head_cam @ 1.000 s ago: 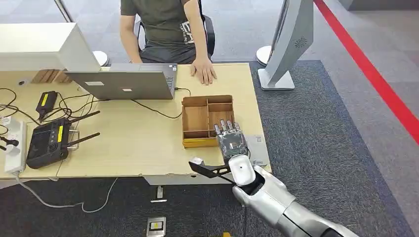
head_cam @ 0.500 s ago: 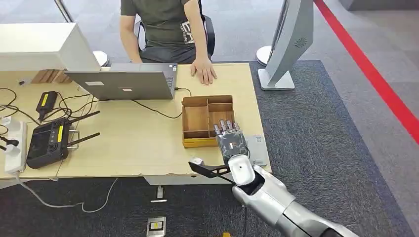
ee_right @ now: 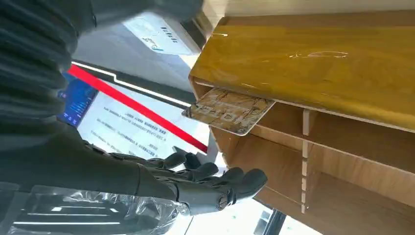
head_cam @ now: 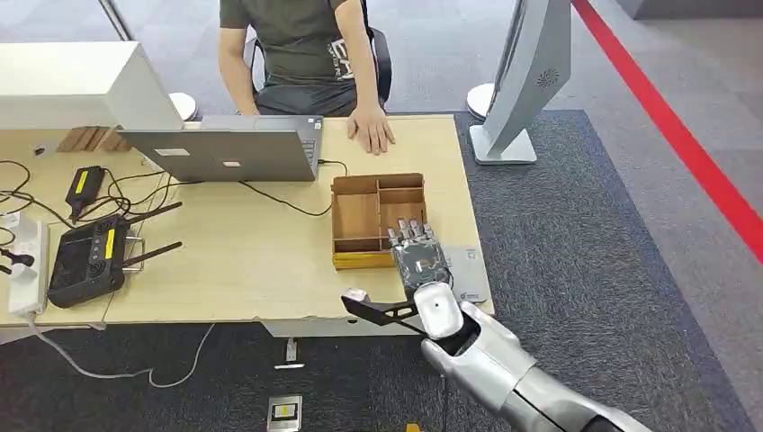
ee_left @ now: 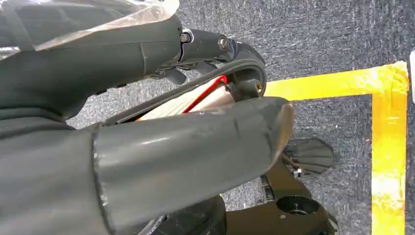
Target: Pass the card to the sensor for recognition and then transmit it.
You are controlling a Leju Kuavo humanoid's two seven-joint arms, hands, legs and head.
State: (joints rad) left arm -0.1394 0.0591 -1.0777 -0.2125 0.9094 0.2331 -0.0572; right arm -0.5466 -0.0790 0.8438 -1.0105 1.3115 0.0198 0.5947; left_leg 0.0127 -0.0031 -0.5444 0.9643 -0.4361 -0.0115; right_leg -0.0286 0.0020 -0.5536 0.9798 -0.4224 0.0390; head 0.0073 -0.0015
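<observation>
While the card [ee_right: 229,110] lay in the near right compartment of the wooden box [head_cam: 378,219], leaning against the box's near wall, the right hand [head_cam: 419,259] hovered over that corner with its fingers [ee_right: 215,182] held straight, close together and gripping nothing. Just right of the box, a grey sensor pad [head_cam: 469,268] lay flat on the table [head_cam: 261,261]. Whether the left hand [ee_left: 147,147] was holding anything could not be told.
</observation>
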